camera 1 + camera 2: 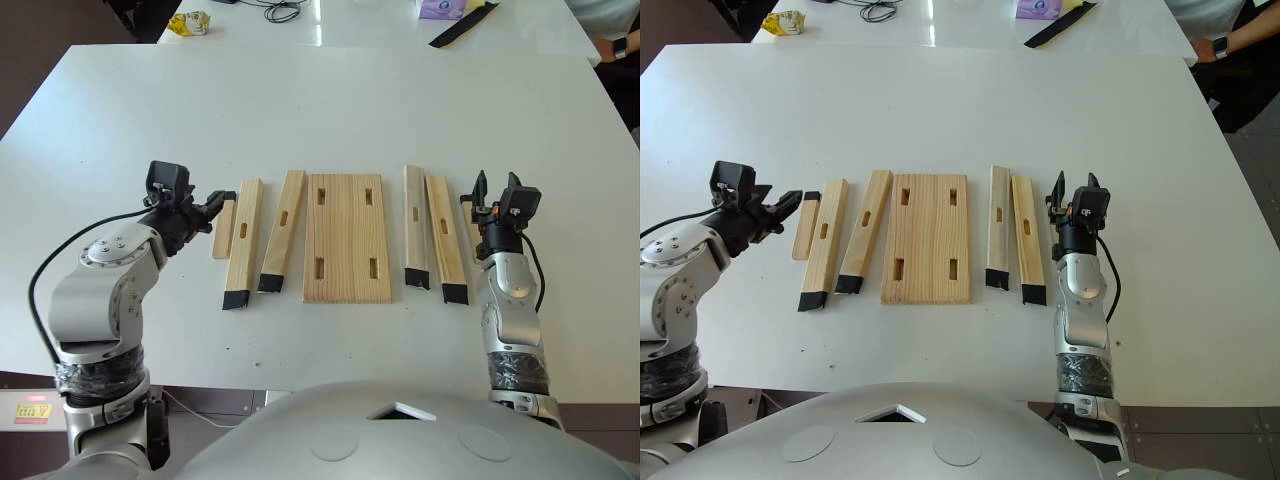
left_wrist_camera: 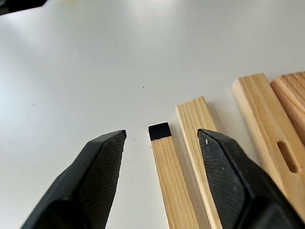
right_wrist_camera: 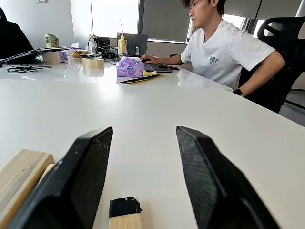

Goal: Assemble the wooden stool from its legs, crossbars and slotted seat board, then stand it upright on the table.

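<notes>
The slotted seat board (image 1: 346, 237) lies flat at the middle of the white table. To its left lie two black-tipped legs (image 1: 243, 240) (image 1: 282, 230) and a short crossbar (image 1: 224, 228). Two more legs (image 1: 415, 225) (image 1: 446, 237) lie to its right. My left gripper (image 1: 222, 200) is open and low over the table, its fingers above the crossbar's black end (image 2: 159, 131). My right gripper (image 1: 496, 180) is open just right of the right-hand legs. A black-tipped wooden piece (image 3: 125, 214) lies on the table below its fingers.
The white table (image 1: 330, 100) reaches far beyond the parts; its front edge runs close to my arms. A second table behind holds a yellow item (image 1: 190, 22), a purple tissue pack (image 1: 441, 8), a black strip (image 1: 463, 25) and cables.
</notes>
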`<move>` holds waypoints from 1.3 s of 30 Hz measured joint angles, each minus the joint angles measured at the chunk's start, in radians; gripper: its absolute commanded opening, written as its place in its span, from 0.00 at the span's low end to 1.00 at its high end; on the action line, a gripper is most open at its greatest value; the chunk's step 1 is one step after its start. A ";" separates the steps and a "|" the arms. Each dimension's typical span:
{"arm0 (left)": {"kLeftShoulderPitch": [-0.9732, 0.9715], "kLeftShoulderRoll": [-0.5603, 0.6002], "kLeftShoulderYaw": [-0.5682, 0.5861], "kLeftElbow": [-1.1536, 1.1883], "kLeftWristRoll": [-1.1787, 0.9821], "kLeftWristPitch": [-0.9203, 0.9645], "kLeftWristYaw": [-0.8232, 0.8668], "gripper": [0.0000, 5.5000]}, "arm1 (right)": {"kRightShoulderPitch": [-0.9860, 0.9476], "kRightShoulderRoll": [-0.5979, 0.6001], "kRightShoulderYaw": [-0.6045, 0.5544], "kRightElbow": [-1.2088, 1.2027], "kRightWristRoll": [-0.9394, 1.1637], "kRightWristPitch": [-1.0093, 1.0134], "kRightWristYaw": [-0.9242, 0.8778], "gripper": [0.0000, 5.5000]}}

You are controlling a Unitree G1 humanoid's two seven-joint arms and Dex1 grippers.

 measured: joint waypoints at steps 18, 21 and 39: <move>0.034 -0.024 -0.030 0.032 0.001 0.157 0.033 0.51 | 0.008 -0.002 0.002 -0.015 -0.009 0.005 -0.002 0.45; 0.042 -0.029 -0.029 0.044 0.005 0.155 0.045 0.51 | 0.008 -0.002 0.002 -0.015 -0.009 0.006 -0.002 0.45; 0.045 0.037 -0.033 0.108 0.005 0.100 0.018 0.51 | 0.020 -0.001 0.003 -0.018 -0.015 0.018 -0.001 0.45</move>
